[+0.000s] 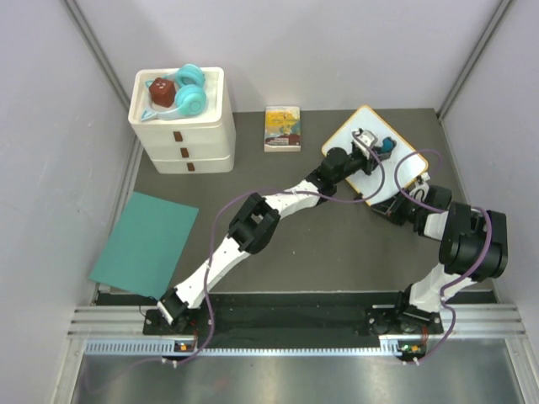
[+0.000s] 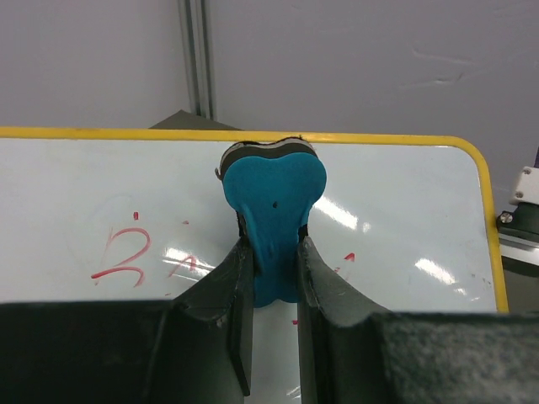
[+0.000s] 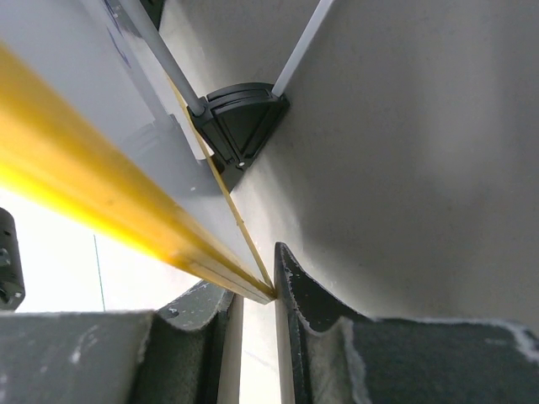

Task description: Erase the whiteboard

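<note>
The dark grey tabletop (image 1: pixel 337 244) carries the flat white whiteboard with a thin yellow frame (image 1: pixel 404 167) at its far right corner. The right gripper (image 3: pixel 253 290) is clamped on the board's yellow edge. The left gripper (image 2: pixel 274 257) pinches a teal-blue rounded eraser (image 2: pixel 274 189) over the white surface, with red scribbles (image 2: pixel 126 252) to the left of the eraser.

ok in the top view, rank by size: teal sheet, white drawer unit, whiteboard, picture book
1. white three-drawer plastic unit, though taller, so nearer the camera
2. flat teal sheet and yellow-framed whiteboard: alike, board partly hidden
3. small yellow picture book
</note>
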You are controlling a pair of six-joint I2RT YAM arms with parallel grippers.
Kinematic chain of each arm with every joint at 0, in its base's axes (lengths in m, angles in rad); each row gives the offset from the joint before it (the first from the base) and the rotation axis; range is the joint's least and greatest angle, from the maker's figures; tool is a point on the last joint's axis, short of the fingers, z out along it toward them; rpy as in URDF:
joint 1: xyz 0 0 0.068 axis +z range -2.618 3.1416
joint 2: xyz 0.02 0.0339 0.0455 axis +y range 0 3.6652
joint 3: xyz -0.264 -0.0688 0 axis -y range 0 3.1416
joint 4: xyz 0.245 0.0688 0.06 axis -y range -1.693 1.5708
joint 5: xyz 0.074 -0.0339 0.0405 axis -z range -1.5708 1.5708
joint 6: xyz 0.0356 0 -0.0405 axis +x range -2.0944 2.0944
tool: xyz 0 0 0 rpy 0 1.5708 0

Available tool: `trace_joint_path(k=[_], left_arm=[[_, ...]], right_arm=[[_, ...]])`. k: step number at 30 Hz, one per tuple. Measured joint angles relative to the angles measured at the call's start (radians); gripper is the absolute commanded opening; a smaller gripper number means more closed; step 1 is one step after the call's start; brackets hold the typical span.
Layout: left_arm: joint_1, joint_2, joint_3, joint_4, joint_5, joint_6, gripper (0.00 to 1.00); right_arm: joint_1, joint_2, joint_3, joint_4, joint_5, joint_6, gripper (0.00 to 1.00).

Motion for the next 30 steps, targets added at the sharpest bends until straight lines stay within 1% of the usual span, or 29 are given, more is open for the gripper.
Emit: trace_joint_path(k=[3,8,10,14,18,21,23,27,30], left_arm=[[-0.007,0.000,-0.014,0.022,0.001,0.019,0.00],[-0.011,-0.019,-0.039,0.002,0.002,0.031,0.00],[-0.013,-0.056,-0.086,-0.026,0.006,0.031,0.00],[-0.019,-0.155,-0.249,-0.057,0.003,0.033,0.00],[-0.026,-0.191,-0.335,-0.016,-0.004,0.043,0.00],[-0.027,-0.179,-0.309,-0.012,-0.003,0.043,0.00],[-0.030,-0.131,-0.220,-0.005,-0.008,0.045,0.03],[-0.048,-0.016,-0.021,0.006,-0.055,0.062,0.00],[-0.064,0.004,0.008,0.017,-0.065,0.066,0.00]], right_arm=[[0.000,0.000,0.000,0.000,0.000,0.003,0.00],[0.000,0.000,0.000,0.000,0.000,0.003,0.00],[0.000,0.000,0.000,0.000,0.000,0.003,0.00],[0.000,0.000,0.000,0.000,0.000,0.002,0.00],[0.000,0.000,0.000,0.000,0.001,0.001,0.00],[0.000,0.000,0.000,0.000,0.000,-0.001,0.00],[0.000,0.000,0.000,0.000,0.000,-0.001,0.00],[0.000,0.000,0.000,0.000,0.000,-0.001,0.00],[0.000,0.000,0.000,0.000,0.000,0.001,0.00]])
